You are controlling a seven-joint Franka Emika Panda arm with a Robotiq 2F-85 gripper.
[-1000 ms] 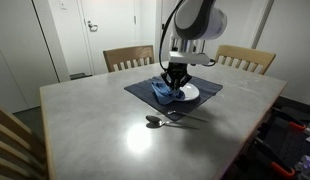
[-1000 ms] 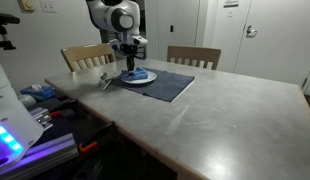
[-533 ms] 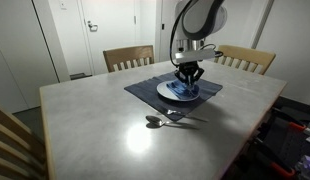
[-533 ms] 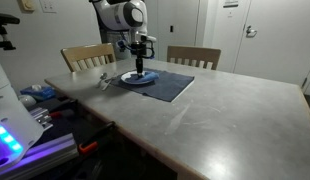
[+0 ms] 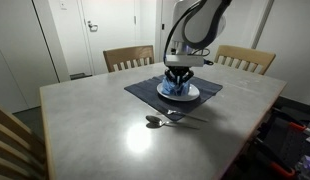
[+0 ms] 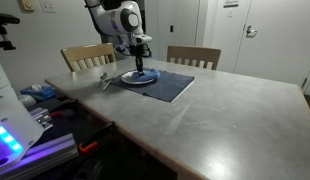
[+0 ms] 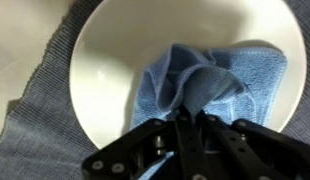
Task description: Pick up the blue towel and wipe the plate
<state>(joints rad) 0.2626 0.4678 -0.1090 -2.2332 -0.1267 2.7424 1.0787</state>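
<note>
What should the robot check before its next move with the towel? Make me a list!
1. Gripper pinching the blue towel: ok.
2. Towel resting on the white plate: ok.
3. Plate sitting on the dark placemat: ok.
4. Spoon lying apart from the plate, out of the wiping path: ok.
5. Plate wiped clean all over: cannot tell.

A napped, matt blue towel [image 7: 210, 85] on a smooth, glossy white plate [image 7: 110, 60]; ribbed woven grey placemat [image 7: 35, 125] at lower left; stone-look table [image 5: 95, 125] with soft sheen
</note>
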